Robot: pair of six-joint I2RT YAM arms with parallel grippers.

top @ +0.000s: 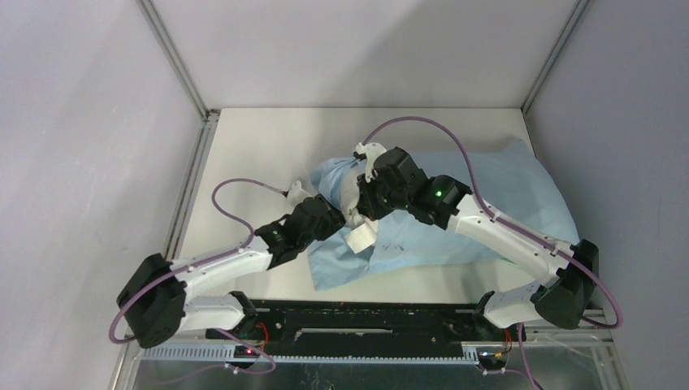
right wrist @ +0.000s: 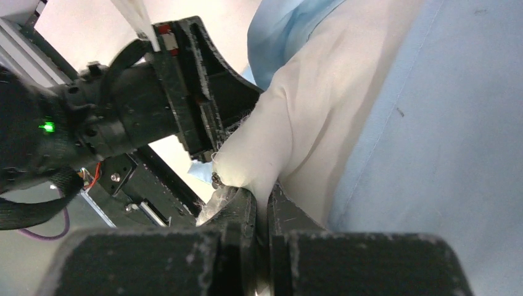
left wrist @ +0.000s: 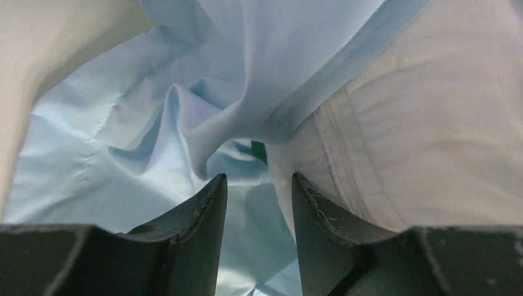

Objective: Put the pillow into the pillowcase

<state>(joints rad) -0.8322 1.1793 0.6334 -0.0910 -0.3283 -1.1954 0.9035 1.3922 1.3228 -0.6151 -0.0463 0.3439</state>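
right hand [right wrist: 262, 196]: pinched shut on pillow [right wrist: 296, 123] edge | left hand [left wrist: 259, 182]: half-open, holding nothing; pillowcase [left wrist: 123, 154] folds just ahead, pillow beside it

The plump cream pillow [right wrist: 296, 123] sits mostly inside the wrinkled light blue pillowcase [top: 512, 195], which lies across the right half of the table [top: 268, 146]. Its off-white end bulges from the case's left opening.

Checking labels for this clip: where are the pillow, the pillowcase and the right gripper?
pillow [right wrist: 308, 111], right wrist view, bunched cream fold at the pinch.
pillowcase [top: 520, 191], top view, smooth blue stretch on its right side.
right gripper [right wrist: 262, 200], right wrist view, between its closed fingertips.
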